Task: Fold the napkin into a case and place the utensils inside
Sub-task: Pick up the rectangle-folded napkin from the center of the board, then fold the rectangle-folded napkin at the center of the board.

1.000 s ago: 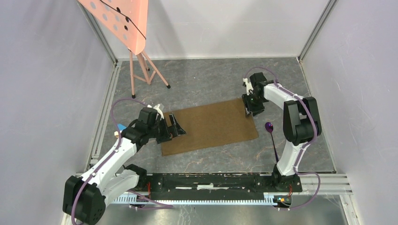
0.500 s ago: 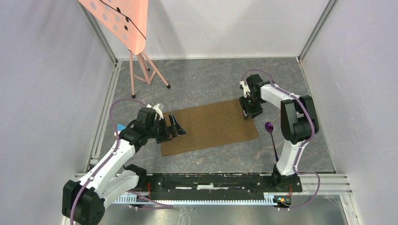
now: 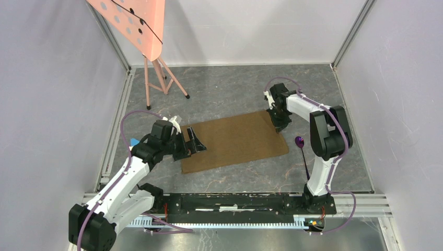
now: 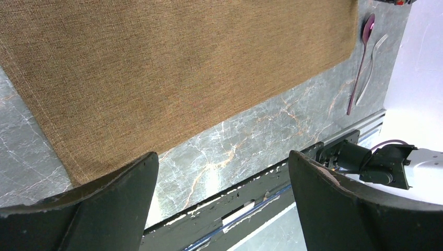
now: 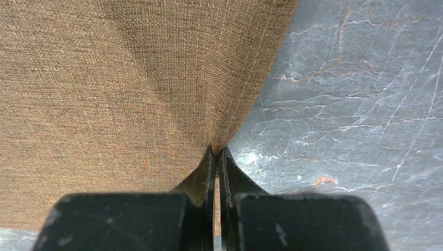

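The tan-brown napkin [image 3: 233, 141] lies flat and unfolded on the grey marble table. My right gripper [image 3: 279, 121] is at the middle of its right edge, and in the right wrist view [image 5: 217, 152] it is shut on the cloth [image 5: 130, 78], which puckers into the tips. My left gripper [image 3: 194, 144] is open over the napkin's left end. In the left wrist view [image 4: 222, 204] its fingers [image 4: 104, 209] straddle the near edge of the cloth [image 4: 183, 68]. The purple-handled spoon [image 3: 301, 151] lies right of the napkin. It also shows in the left wrist view [image 4: 360, 68], beside a silvery fork [image 4: 372, 60].
A pink perforated board on a tripod [image 3: 151, 52] stands at the back left. A small blue block [image 3: 135, 141] lies by the left arm. A black rail [image 3: 235, 201] runs along the near edge. Enclosure walls close in both sides.
My right gripper has shifted slightly to the left at the middle of the napkin's right edge, closing on it. The left arm has barely moved.
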